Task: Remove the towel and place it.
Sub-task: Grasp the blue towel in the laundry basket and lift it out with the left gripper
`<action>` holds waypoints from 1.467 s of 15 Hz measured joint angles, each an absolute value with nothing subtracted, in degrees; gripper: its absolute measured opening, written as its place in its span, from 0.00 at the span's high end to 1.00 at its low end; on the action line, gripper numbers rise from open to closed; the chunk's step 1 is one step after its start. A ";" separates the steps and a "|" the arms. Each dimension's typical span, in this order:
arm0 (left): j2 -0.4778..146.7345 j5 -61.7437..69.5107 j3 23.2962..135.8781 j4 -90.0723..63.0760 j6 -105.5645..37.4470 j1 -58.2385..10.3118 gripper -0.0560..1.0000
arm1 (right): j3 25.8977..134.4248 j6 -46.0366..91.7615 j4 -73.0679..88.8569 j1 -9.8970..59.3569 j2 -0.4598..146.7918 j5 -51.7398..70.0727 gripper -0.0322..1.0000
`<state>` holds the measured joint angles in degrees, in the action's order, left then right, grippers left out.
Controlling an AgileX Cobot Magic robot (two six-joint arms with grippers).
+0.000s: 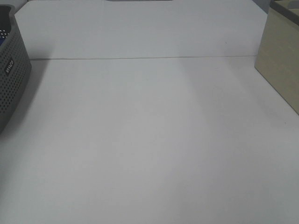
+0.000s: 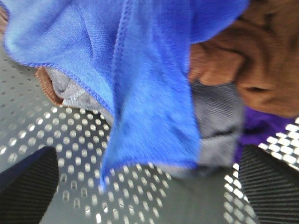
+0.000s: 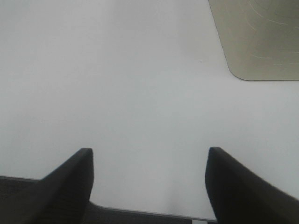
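The towel, royal-blue and plush with a stitched hem, lies crumpled inside the grey perforated basket in the left wrist view. My left gripper hovers just over it. Its jaws are open wide, with one dark finger on each side and nothing between them. In the exterior high view the basket shows, at the far left edge, and neither arm is in sight. My right gripper is open over bare white table and holds nothing.
A brown cloth, a grey cloth and a purple cloth lie in the basket with the towel. A beige box stands at the table's right edge, its corner ahead of my right gripper.
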<state>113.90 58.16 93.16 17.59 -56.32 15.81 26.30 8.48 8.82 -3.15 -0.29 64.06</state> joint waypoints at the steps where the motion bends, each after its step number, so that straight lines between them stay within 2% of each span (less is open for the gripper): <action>1: 115.51 56.26 93.28 17.70 -56.67 16.39 0.01 | 26.30 8.48 8.82 -3.15 -0.29 64.06 0.31; 3: 118.43 54.95 95.05 17.76 -56.95 16.56 0.02 | 26.30 8.48 8.82 -3.15 -0.29 64.06 0.31; 5: 120.26 55.75 97.57 17.30 -57.07 16.56 0.07 | 26.30 8.48 8.82 -3.15 -0.29 64.06 0.31; 6: 120.44 55.92 97.98 17.13 -57.12 16.56 0.13 | 26.30 8.48 8.82 -3.15 -0.29 64.06 0.31; 8: 120.55 56.72 98.32 16.90 -57.12 16.56 0.36 | 26.30 8.48 8.82 -3.15 -0.29 64.06 0.31; 9: 120.55 56.89 98.43 17.07 -57.24 16.56 0.61 | 26.30 8.48 8.82 -3.15 -0.29 64.06 0.31; 11: 120.55 57.41 98.49 17.59 -57.24 16.56 0.86 | 26.30 8.48 8.82 -3.15 -0.29 64.06 0.31; 12: 120.55 58.16 98.49 17.59 -56.55 16.56 0.93 | 26.30 8.48 8.82 -3.15 -0.29 64.06 0.31; 19: 119.58 59.13 98.55 18.39 -52.48 15.76 0.95 | 26.30 8.48 8.82 -3.15 -0.29 64.06 0.31; 22: 113.27 59.13 98.55 18.62 -52.37 13.06 0.95 | 26.30 8.48 8.82 -3.15 -0.29 64.06 0.31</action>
<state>113.27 59.13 98.55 18.62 -52.37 13.06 26.30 8.48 8.82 -3.15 -0.29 64.06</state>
